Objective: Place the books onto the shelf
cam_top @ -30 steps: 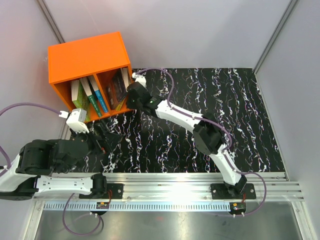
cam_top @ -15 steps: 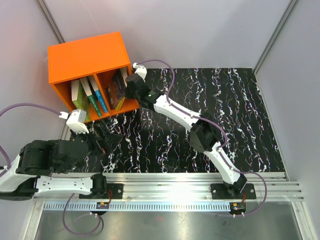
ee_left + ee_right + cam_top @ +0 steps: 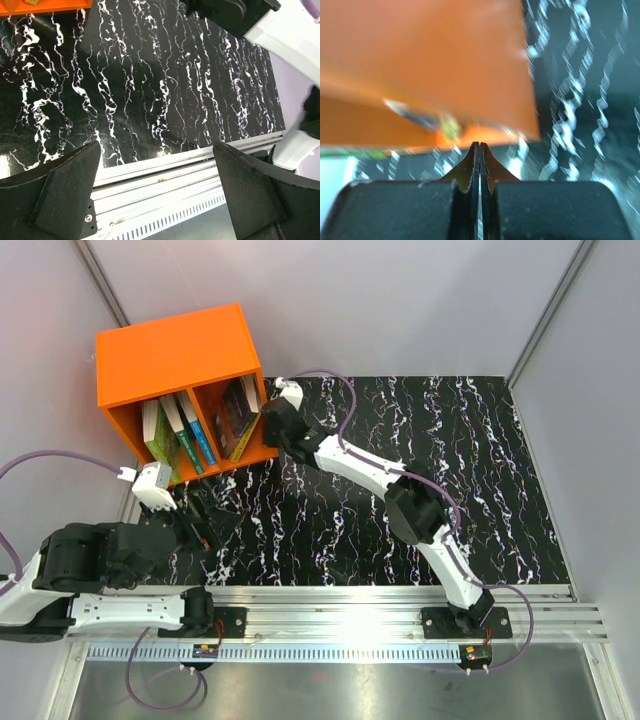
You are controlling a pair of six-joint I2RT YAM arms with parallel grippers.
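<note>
At the lower left of the overhead view the left claw [image 3: 156, 150] hung released. Its 2 fingers were spread wide over bare surface [image 3: 480, 470] with nothing between them. Above it, in the upper left corner, stood the orange shelf [image 3: 170, 350], its 2 compartments facing the arms. As far as could be seen, the books [image 3: 178, 435] were all inside it. Whitish, green and blue covers leaned together in the left compartment, and a dark book [image 3: 236, 412] slanted with a yellowish one in the right compartment. None lay out on the black marbled surface.

Just right of them the right claw [image 3: 479, 150] was clenched on nothing, its tips meeting near the lower front corner of the right compartment. The wrist view was too blurred to tell whether it touched a book.

Such thin paperbacks were probably light and floppy, with glossy covers likely to slide, so they would bend if pushed mid-cover. The best hold looked to be a pinch across the spine or near edge.
</note>
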